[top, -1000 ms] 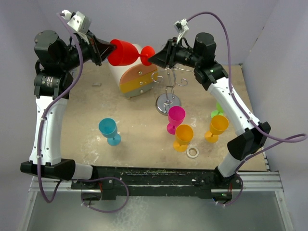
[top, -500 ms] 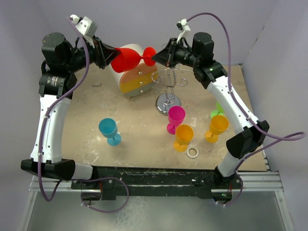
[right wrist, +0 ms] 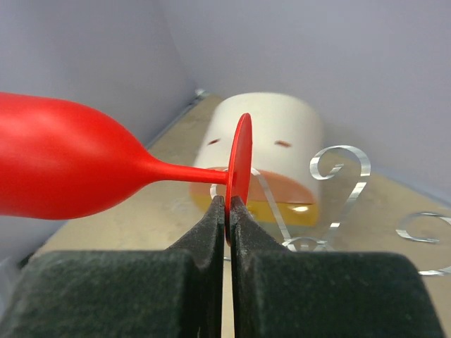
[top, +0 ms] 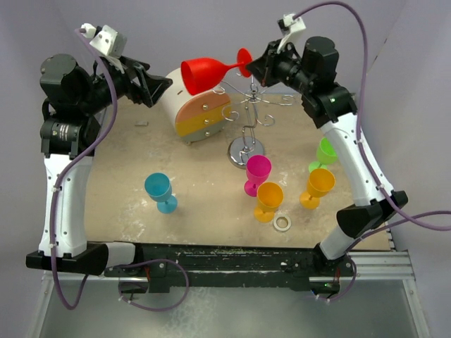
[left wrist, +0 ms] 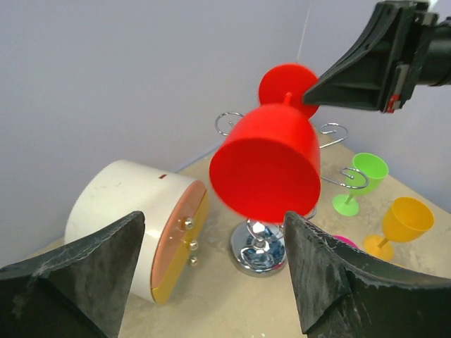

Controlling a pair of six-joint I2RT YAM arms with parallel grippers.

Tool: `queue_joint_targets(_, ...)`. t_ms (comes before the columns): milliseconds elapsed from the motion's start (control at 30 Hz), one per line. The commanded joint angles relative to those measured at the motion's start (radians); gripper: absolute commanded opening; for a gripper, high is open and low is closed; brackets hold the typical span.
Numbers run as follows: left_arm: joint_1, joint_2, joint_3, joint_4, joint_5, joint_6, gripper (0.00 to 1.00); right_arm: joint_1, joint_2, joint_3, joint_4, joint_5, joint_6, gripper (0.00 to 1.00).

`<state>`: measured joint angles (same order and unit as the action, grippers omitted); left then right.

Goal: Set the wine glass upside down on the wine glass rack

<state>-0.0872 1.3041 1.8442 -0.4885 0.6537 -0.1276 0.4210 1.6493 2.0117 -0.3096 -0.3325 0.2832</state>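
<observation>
The red plastic wine glass (top: 204, 72) lies on its side in mid-air, beside the curled arms of the silver wire wine glass rack (top: 246, 150). It is carried solely by the right gripper (right wrist: 227, 204), whose fingers pinch the edge of its round foot. The left gripper (top: 161, 88) stands wide open facing the bowl's mouth, touching nothing; a foot-edge grip probably leaves the stem free to slide into an arm, bowl downward.

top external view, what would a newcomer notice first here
The red wine glass hangs sideways in mid-air at the far side, its foot pinched by the right fingers, near the top of the silver wine glass rack. The left fingers stand open facing its bowl. Nearer the arm bases, a lone blue glass stands upright on the table.
</observation>
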Motion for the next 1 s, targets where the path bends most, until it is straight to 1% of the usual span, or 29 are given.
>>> queue_joint_targets(0,0.010,-0.042,0.061,-0.035,-0.084,0.063,0.83,-0.057,-0.074,0.074,-0.001,0.162,-0.134,0.00)
queue_joint_targets(133,0.010,-0.053,0.060,-0.052,-0.132,0.094,0.87,-0.099,-0.075,0.111,-0.014,0.293,-0.241,0.00)
queue_joint_targets(267,0.011,-0.061,0.044,-0.059,-0.151,0.116,0.90,-0.120,-0.058,0.152,-0.009,0.456,-0.371,0.00)
queue_joint_targets(400,0.012,-0.066,0.024,-0.048,-0.154,0.126,0.91,-0.126,0.009,0.235,-0.032,0.620,-0.507,0.00)
queue_joint_targets(533,0.012,-0.064,0.016,-0.039,-0.145,0.125,0.92,-0.126,0.068,0.284,-0.009,0.754,-0.667,0.00)
queue_joint_targets(700,0.012,-0.059,0.016,-0.036,-0.140,0.125,0.92,-0.126,0.133,0.291,0.054,0.847,-0.822,0.00)
queue_joint_targets(833,0.011,-0.054,0.017,-0.034,-0.132,0.122,0.93,-0.126,0.160,0.256,0.109,0.880,-0.924,0.00)
queue_joint_targets(967,0.012,-0.048,0.016,-0.035,-0.129,0.121,0.94,-0.126,0.177,0.192,0.192,0.840,-1.047,0.00)
